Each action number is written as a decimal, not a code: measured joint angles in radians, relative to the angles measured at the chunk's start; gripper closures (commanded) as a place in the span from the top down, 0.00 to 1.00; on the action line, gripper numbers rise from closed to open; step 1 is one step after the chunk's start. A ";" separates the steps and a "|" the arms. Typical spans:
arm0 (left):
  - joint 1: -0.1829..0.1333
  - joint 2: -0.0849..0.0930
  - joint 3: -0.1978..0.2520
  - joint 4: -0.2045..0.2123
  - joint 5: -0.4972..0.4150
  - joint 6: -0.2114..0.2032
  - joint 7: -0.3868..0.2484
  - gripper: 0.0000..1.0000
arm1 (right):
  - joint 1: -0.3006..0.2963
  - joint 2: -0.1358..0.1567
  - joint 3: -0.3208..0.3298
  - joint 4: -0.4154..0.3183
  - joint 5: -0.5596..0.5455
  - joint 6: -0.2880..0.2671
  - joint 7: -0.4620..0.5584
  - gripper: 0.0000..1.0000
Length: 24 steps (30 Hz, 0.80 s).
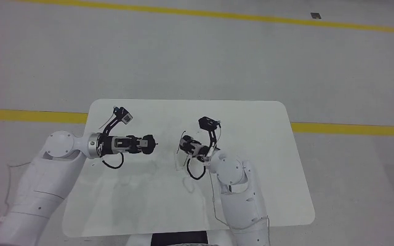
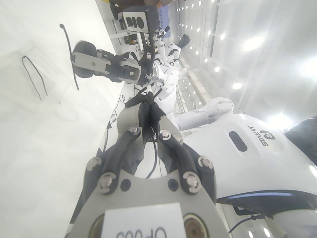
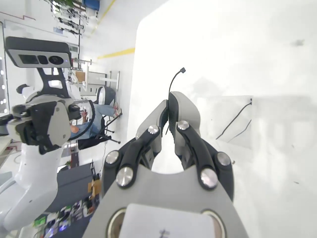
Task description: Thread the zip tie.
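1. Two arms meet over the middle of the white worktop (image 1: 258,184) in the top view. The left gripper (image 1: 150,144) and the right gripper (image 1: 183,147) point at each other with a small gap between them. A thin black zip tie (image 1: 183,134) sticks out of the right gripper towards the far edge of the worktop.

2. In the left wrist view, the left gripper (image 2: 148,101) has its fingers (image 2: 145,115) pressed together, and a thin black strap shows between them. Across from it, the right gripper (image 2: 73,62) pinches the zip tie (image 2: 66,39) partway along the strap. The square head and the pointed tail stick out on opposite sides, clear of the worktop. Beyond that gripper a clear sheet (image 2: 53,80) lies flat on the worktop, and a second zip tie (image 2: 32,80), bent into a narrow U, rests on it.

3. In the right wrist view, the right gripper (image 3: 169,105) has its fingers (image 3: 177,105) closed tight on the zip tie (image 3: 174,81). The head end rises past the fingertips and the short tail shows between the fingers behind them. The second zip tie (image 3: 232,122) lies on the clear sheet (image 3: 223,105), just beside the gripper.
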State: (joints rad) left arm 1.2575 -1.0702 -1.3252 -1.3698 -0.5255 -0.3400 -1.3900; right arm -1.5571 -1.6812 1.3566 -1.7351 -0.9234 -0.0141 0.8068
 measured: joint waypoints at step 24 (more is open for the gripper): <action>0.000 0.000 0.000 0.000 0.000 0.000 0.000 0.00 | -0.210 0.038 -0.105 -0.112 -0.145 -0.215 -0.593 0.00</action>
State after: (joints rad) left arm 1.2575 -1.0702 -1.3252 -1.3698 -0.5255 -0.3400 -1.3900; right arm -1.7668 -1.6428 1.2515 -1.8472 -1.0682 -0.2287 0.2141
